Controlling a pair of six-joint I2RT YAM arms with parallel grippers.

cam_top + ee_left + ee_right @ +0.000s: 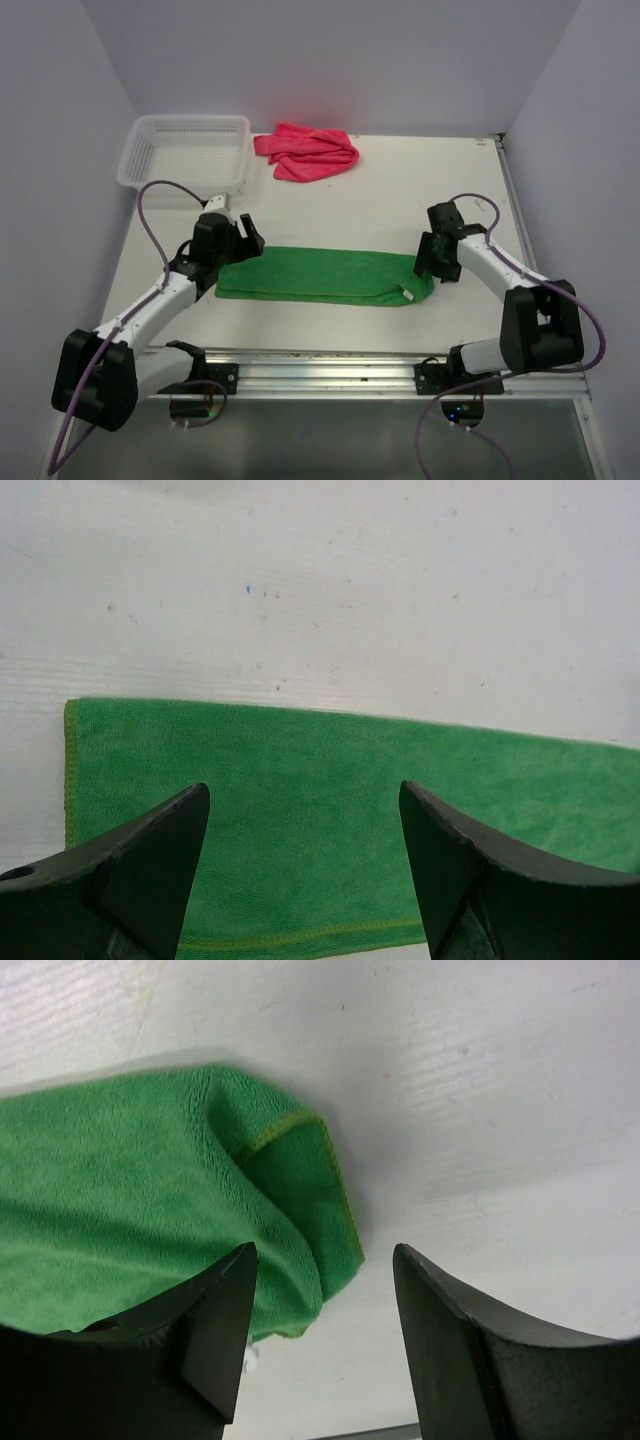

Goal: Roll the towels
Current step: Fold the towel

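L gripper (305,800): jaws sitting apart, hovering over green towel (330,770), its L end.
R gripper (325,1255): jaws gaping, hanging by towel's folded R end.
Pink towel (308,152): lying bunched, upper center.

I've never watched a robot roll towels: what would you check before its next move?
1. Green towel laid out flat and lengthwise: ok.
2. Its right end smooth: not ok, a corner is folded over.
3. Left gripper open over the left end: ok.
4. Right gripper open, empty, at the right end: ok.
5. Pink towel out of the way: ok, crumpled beside the basket.
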